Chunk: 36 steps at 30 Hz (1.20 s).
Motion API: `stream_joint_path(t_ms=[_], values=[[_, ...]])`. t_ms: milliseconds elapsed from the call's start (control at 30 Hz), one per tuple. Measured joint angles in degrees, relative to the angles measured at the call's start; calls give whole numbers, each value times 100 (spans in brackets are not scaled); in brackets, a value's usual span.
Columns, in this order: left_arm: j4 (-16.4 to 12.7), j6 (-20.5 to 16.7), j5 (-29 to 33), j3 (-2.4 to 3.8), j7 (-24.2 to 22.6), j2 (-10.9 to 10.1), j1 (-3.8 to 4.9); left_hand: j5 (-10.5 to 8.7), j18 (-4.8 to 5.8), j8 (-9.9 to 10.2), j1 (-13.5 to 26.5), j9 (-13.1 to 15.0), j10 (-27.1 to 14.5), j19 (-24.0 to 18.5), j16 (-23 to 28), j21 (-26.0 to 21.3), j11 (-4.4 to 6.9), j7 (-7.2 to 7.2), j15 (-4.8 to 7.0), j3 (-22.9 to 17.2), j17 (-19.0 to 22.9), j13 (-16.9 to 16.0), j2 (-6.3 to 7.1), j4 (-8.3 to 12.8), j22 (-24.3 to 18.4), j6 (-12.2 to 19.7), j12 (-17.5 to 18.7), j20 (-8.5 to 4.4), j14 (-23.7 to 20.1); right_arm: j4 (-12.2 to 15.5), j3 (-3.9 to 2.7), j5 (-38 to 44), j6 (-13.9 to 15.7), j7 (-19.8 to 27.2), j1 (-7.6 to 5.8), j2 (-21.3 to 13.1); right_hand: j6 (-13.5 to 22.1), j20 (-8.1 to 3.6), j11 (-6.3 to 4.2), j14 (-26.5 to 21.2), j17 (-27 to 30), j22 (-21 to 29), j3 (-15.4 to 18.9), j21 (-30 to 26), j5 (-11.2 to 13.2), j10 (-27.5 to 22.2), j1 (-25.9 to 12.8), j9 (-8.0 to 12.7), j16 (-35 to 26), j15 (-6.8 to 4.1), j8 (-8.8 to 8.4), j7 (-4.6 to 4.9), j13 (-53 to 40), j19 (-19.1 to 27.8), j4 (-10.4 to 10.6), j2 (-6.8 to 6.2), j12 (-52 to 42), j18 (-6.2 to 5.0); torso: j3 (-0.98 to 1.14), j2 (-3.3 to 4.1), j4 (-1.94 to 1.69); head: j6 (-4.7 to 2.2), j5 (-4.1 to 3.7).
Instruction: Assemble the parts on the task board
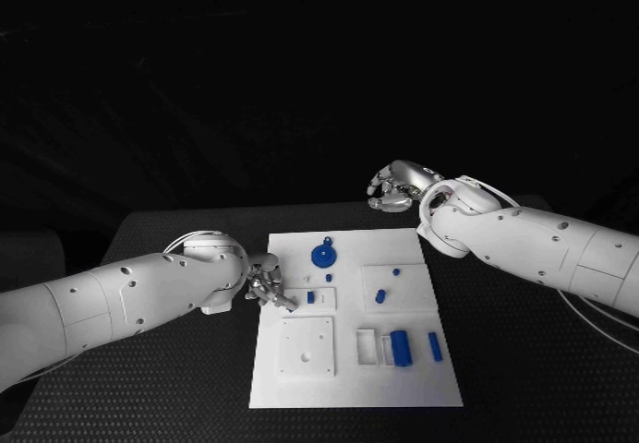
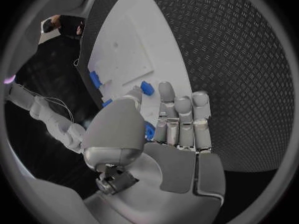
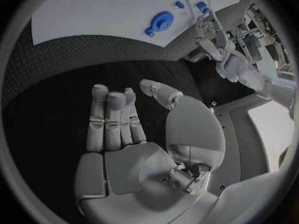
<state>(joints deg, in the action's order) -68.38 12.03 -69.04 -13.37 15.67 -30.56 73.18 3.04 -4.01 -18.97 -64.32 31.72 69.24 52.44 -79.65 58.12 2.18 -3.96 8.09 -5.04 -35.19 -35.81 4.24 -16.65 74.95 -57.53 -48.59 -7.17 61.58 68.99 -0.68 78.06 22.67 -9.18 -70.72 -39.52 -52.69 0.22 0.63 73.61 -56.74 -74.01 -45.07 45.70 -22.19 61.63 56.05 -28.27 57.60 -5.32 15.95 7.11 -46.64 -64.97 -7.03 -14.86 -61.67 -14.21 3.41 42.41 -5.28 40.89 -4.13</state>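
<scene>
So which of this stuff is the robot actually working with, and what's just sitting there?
For the job:
- white task board
- small blue parts on it, such as the round blue part and the blue bar
- left hand, at the board's edge
- right hand, raised beyond the board, holding nothing

Just there:
- black table

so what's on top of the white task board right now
Small blue parts lie on the white task board: a round blue gear, a blue cylinder. The left silver hand hangs above its edge, covering whatever lies beneath.
</scene>
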Motion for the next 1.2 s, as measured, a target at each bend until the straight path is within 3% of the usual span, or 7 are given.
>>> stream_joint_path(t_ms=[100,200,433,567,767,1200], values=[[43,0,18,6,-8,16,-11,0,0,11,-59,18,0,0,0,0,0,14,2,30,0,0,36,2,0,-17,0,0,-2,-1,0,0,0,0,0,-2,0,0,0,7,0,-4,0,0,0,0,0,0,-3,-7,0,0,3,0,0,0,0,0,0,0,0,9,-1],[86,0,36,7,-24,36,-18,0,0,18,-157,32,0,0,0,0,0,13,3,30,0,0,-10,1,-1,-35,0,0,-2,-1,0,0,0,0,0,-1,0,0,0,8,0,-4,0,0,0,0,0,0,-20,-8,0,0,4,0,0,0,0,0,-1,-1,-1,9,-1],[140,13,182,6,-49,42,-22,0,0,66,-598,33,0,0,0,0,0,16,2,108,0,1,-229,18,-1,-22,0,0,-3,-2,0,0,0,0,0,-1,1,0,0,8,0,-4,0,0,0,0,0,0,-20,-7,0,-1,4,0,0,0,0,0,-2,-3,-3,-1,-3],[182,33,322,6,-49,46,-22,226,0,143,-855,33,-3,0,0,0,-2,33,1,119,0,0,-332,7,-1,-4,0,0,-3,-3,0,1,0,0,0,-1,8,0,0,8,-2,-4,0,0,0,0,0,0,-20,-7,0,-10,4,0,0,0,0,0,-1,-5,-4,-2,4],[310,69,662,4,-30,81,-23,318,0,206,-1032,33,-23,0,0,0,-23,32,-1,199,0,1,-484,12,-2,-4,0,0,-4,-2,0,1,0,0,0,-4,7,0,0,7,-4,-3,0,0,0,0,0,0,-19,-7,0,-12,3,0,0,0,0,0,0,-5,-3,-1,14],[544,149,1745,0,177,75,-43,497,0,372,-1283,32,-108,-44,-23,0,-107,80,-58,365,1,1,-681,5,-3,87,-21,-1,-60,2,0,1,0,0,0,-13,3,0,0,7,-4,-9,0,0,0,0,0,0,-19,-7,0,-16,8,0,0,0,0,0,1,-6,-3,-10,27]])
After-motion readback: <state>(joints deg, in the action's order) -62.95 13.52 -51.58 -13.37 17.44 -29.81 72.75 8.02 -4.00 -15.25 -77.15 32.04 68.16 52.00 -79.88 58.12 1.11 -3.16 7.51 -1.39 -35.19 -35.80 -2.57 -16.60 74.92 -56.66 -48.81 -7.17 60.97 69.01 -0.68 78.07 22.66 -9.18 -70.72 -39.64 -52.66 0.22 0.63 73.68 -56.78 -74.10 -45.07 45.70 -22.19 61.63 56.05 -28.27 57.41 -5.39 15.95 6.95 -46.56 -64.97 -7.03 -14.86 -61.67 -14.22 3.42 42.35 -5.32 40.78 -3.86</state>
